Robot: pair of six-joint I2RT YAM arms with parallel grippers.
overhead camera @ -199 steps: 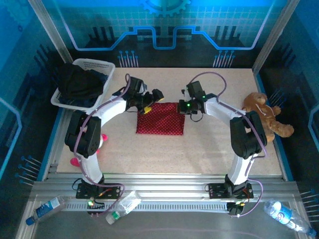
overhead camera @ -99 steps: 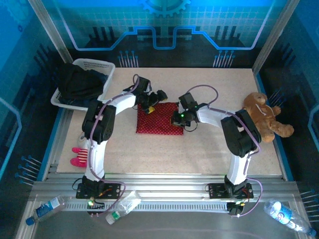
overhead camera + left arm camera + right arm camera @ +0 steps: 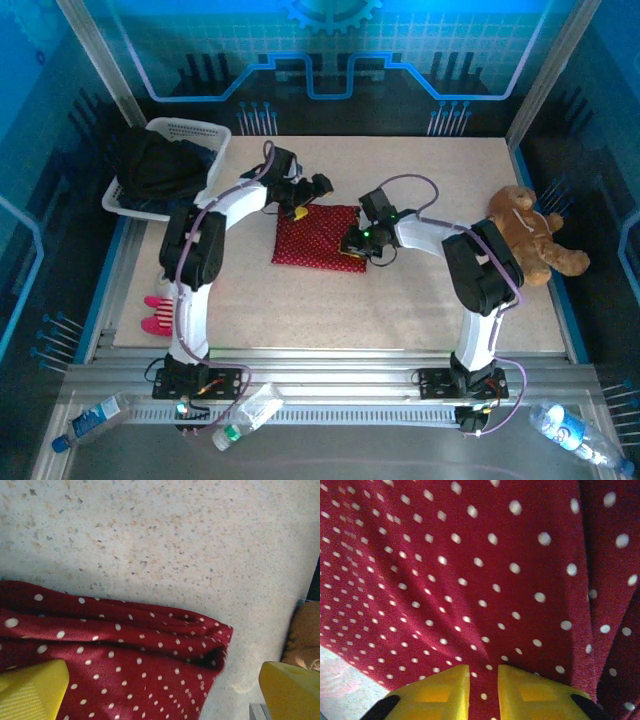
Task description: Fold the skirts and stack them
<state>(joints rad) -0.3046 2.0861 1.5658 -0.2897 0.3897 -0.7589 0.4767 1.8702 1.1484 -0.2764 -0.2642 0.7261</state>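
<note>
Sitting at the near right corner of the red dotted skirt (image 3: 312,238), which lies flat on the table (image 3: 420,290), the right gripper (image 3: 483,672) shows fingers a narrow slit apart over a gathered crease; whether they pinch it I cannot tell. At the skirt's far edge the left gripper (image 3: 162,680) hangs spread wide, holding nothing. Beyond the skirt's far left, dark skirts (image 3: 155,165) fill a white basket (image 3: 195,128).

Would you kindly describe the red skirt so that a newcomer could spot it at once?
On the speckled table, look near the middle. The red skirt lies there folded into a flat rectangle. It alone is red with small white dots; the other clothes are dark and heaped in the white basket at the far left.
</note>
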